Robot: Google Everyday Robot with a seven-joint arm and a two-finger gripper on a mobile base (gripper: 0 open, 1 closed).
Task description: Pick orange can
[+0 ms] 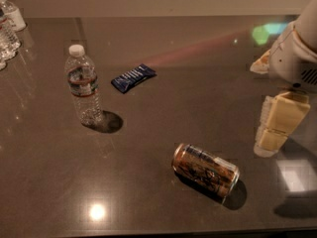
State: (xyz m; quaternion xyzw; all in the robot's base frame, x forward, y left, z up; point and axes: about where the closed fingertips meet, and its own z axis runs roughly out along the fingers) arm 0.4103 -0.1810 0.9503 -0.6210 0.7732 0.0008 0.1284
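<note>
White arm [297, 58] entering at the right edge, angled down from the upper corner; cream-coloured gripper [271, 142] hung beneath it, pointing downward, tilted slightly left.
</note>
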